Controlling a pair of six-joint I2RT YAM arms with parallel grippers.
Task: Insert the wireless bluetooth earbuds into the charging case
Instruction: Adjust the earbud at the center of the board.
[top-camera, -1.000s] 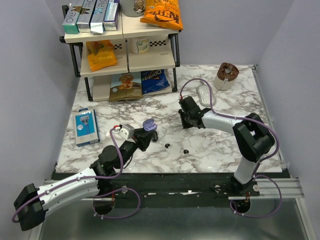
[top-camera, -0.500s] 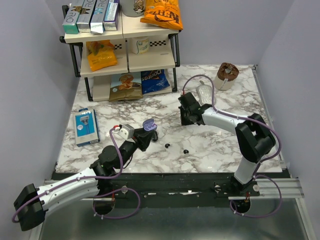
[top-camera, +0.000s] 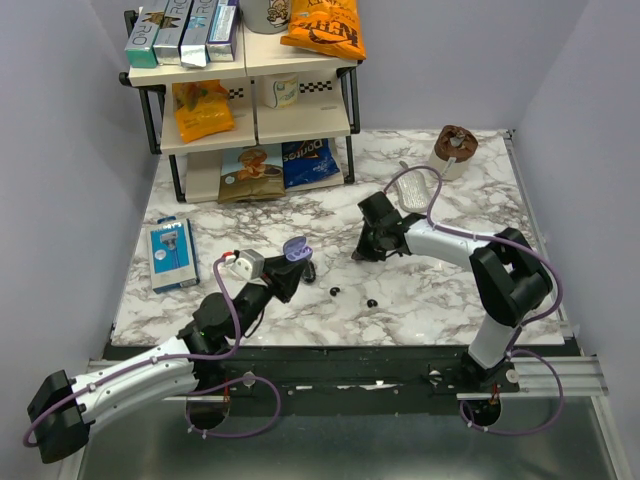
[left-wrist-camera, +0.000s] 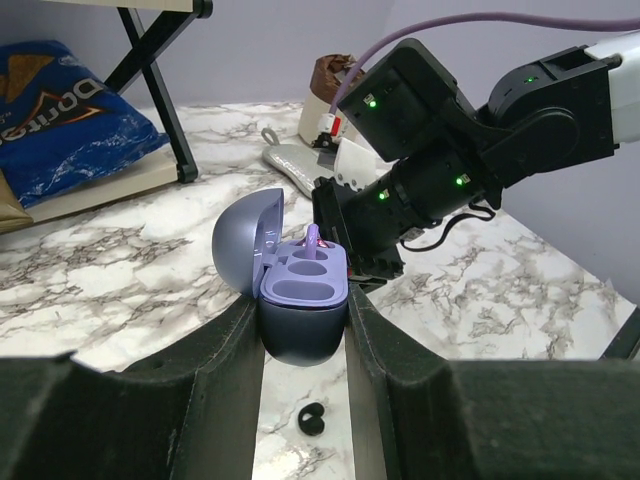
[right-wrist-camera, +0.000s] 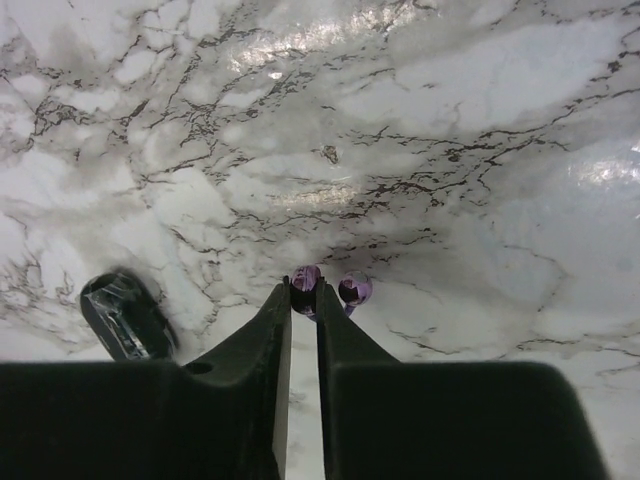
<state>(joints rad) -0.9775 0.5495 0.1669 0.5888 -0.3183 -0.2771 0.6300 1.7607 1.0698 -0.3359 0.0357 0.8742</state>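
My left gripper (left-wrist-camera: 305, 312) is shut on the purple charging case (left-wrist-camera: 300, 300), whose lid stands open to the left over empty wells. From above, the case (top-camera: 297, 248) sits left of centre. One black earbud (left-wrist-camera: 312, 418) lies on the marble below the case, between my left fingers. Two black earbuds (top-camera: 334, 291) (top-camera: 371, 301) rest on the table in the top view. My right gripper (right-wrist-camera: 305, 290) is tipped down at the table (top-camera: 362, 252), its jaws shut on a small glossy purple piece (right-wrist-camera: 305, 277). The piece's other end shows just right of the jaws.
A snack rack (top-camera: 250, 100) stands at the back left and a blue box (top-camera: 170, 252) at the left. A white oblong item (top-camera: 410, 190) and a brown cup (top-camera: 455, 148) sit back right. A dark oblong thing (right-wrist-camera: 120, 315) lies left of my right fingers.
My right gripper has tipped down and shifted slightly toward the near side, and its cable swung right. The left arm with the case has barely moved.
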